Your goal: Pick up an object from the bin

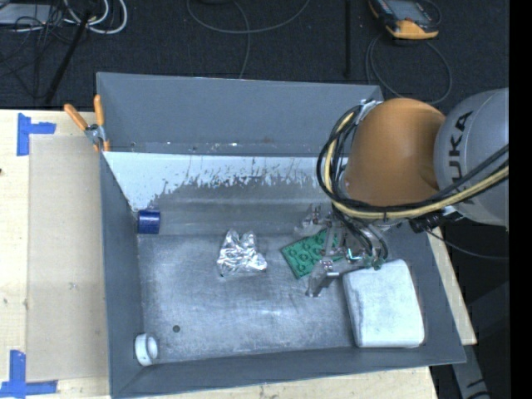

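The gripper (321, 253) is low in the bin (249, 131), at about 3 o'clock from the middle of the floor, under the orange cover (391, 152) of the wrist. Its fingers (318, 283) look apart, one toward 12 o'clock and one toward 6 o'clock. The right end of a flat green studded plate (299, 254) lies between them. I judge they are not closed on it yet. This plate is the thing nearest to the gripper.

Several things can go wrong from here. The plate is thin and lies nearly flat on the floor. If the fingers close too high, they can slide over its edges and come together on nothing. They stand at one end of the plate, not at its middle, so the plate can turn or hang down when it is lifted, and then fall out.

A white block (384, 306) lies just beside the gripper, at 4 o'clock from it. The lower finger is near its corner, so it can catch the block or push it against the bin wall.

The crumpled foil (241, 253), at 9 o'clock from the plate, is apart from it. A sliding plate could reach it. The blue cylinder (148, 221) and the white cap (145, 348) are well apart and safe.
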Action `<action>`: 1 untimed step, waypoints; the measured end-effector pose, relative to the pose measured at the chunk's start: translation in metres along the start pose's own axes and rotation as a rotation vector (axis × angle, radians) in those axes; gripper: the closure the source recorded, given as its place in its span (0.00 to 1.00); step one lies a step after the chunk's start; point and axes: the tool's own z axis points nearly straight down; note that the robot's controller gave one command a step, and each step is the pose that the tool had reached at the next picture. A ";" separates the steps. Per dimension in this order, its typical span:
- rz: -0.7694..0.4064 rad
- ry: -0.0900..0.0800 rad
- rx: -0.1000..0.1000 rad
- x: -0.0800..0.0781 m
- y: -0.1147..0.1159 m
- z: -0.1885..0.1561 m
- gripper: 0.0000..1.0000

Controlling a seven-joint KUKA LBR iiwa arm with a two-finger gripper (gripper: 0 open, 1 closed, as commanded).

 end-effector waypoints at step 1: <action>-0.059 -0.003 0.001 -0.026 -0.058 0.100 0.00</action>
